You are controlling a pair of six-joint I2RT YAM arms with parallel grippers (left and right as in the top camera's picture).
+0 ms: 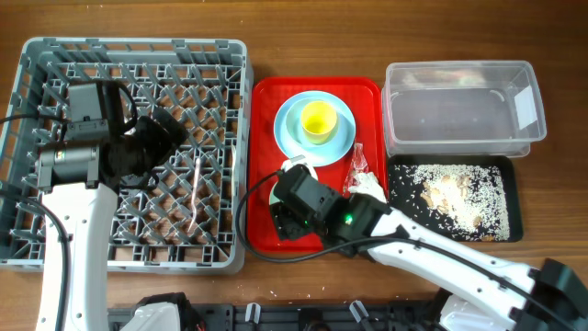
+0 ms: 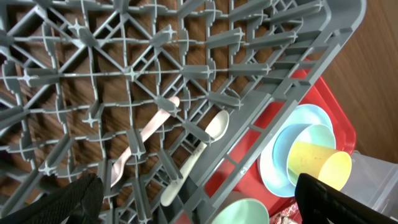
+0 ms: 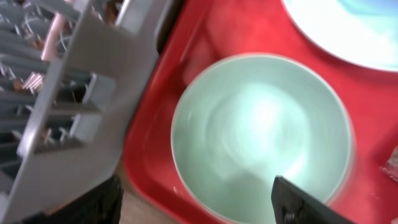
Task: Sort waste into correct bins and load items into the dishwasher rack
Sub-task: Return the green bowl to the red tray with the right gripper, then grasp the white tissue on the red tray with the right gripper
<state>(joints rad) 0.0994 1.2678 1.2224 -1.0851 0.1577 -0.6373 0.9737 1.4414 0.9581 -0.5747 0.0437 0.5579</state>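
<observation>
The grey dishwasher rack (image 1: pixel 138 46) fills the left. A white spoon (image 2: pixel 200 151) and a pinkish-white fork (image 2: pixel 142 142) lie in it; they show as pale sticks in the overhead view (image 1: pixel 196 193). My left gripper (image 1: pixel 161 138) hovers open and empty over the rack (image 2: pixel 199 208). The light blue plate (image 1: pixel 292 138) holds the yellow cup (image 1: pixel 319 119). My right gripper (image 1: pixel 294 216) is open and empty just above the pale green bowl (image 3: pixel 261 137), which it hides from overhead. The napkin (image 1: pixel 369 187) and the wrapper (image 1: pixel 356 161) lie on the tray's right side.
The red tray (image 1: pixel 266 119) sits between the rack and the bins. The clear tub (image 1: pixel 459 110) stands at the back right. The black tray (image 1: pixel 514 221) in front of it holds rice-like scraps (image 1: pixel 450 198). The rack's wall (image 3: pixel 93 93) stands close left of the bowl.
</observation>
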